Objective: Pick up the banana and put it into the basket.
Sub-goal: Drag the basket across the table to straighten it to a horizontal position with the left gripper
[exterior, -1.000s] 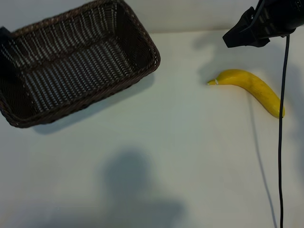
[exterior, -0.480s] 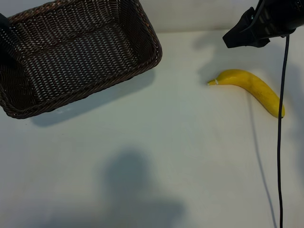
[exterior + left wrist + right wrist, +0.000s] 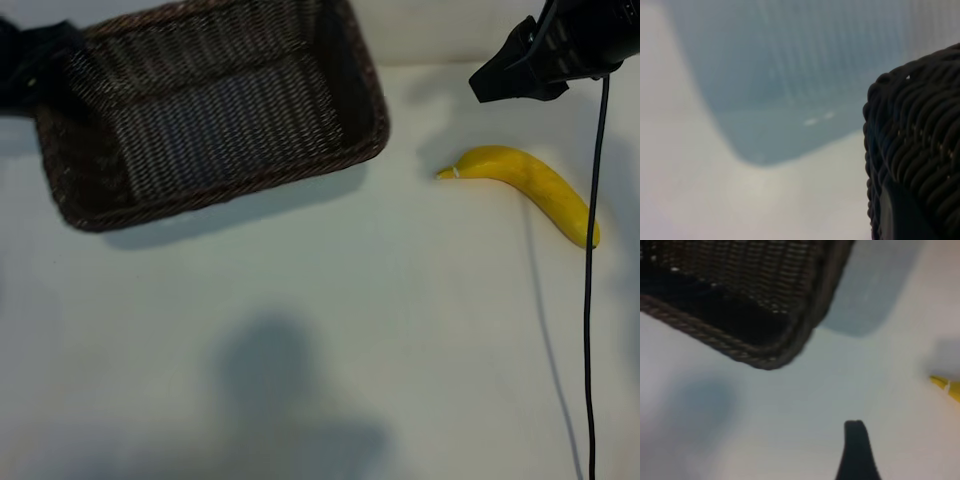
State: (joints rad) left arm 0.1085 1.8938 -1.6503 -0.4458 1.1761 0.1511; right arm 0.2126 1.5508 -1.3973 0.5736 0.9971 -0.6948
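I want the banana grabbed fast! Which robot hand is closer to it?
Right. The right gripper hovers open high up behind the banana; the left gripper is far across the table, at the basket.

The basket [image 3: 215, 115] was held above the table [image 3: 330, 330], and the banana [image 3: 525, 185] lay well to its right, apart from it, stem end toward it. The right gripper [image 3: 500, 75] hung behind the banana. The left gripper [image 3: 25, 65] apparently gripped the basket's left rim
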